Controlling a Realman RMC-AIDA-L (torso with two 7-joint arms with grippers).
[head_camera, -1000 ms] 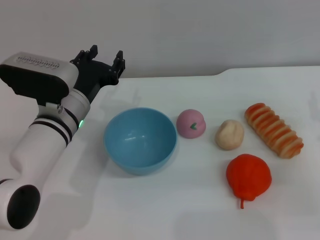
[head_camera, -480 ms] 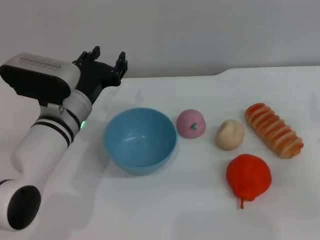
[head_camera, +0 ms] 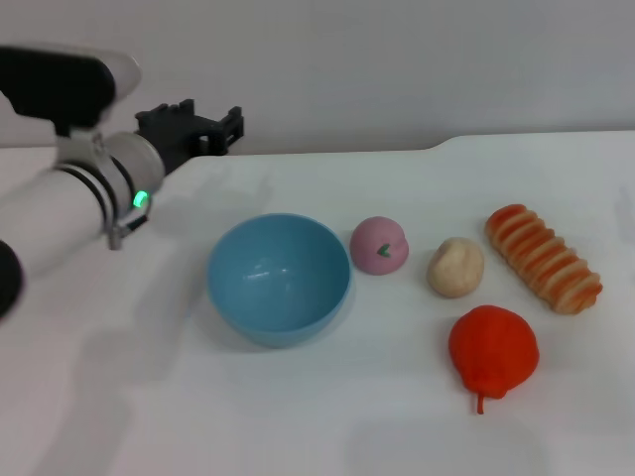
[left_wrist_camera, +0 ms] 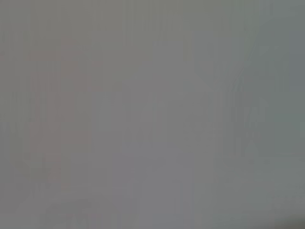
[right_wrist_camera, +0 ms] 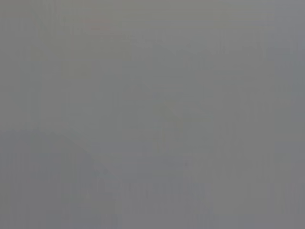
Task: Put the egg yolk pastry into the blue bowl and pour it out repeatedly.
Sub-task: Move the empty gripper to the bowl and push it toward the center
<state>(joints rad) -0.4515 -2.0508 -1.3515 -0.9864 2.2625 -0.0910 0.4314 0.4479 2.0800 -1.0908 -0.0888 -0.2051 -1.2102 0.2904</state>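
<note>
The blue bowl [head_camera: 279,279] sits upright on the white table [head_camera: 327,416] and serves here as the landmark; nothing lies inside it. Just to its right is the pink dome with a green mark [head_camera: 379,245], close to the rim but apart from it. Farther right of the bowl, beyond the pink dome, rests the egg yolk pastry [head_camera: 455,267], free on the table with nothing touching it. Right of the pastry lies the orange-striped ridged bread roll [head_camera: 542,257], set at a slant, and nearer the robot than the pastry, well right of the bowl, sits a red pepper-shaped item [head_camera: 493,350] with its stem end pointing toward the robot. None of these has shifted from half a second ago. The change is in the left arm: it has swung up and back, so its forearm now runs nearly level at the far left, and the left gripper [head_camera: 206,127] is beyond the bowl's far-left side, near the table's back edge, pointing right instead of upward. Its fingers stand part open. Both wrist views show only flat grey.
</note>
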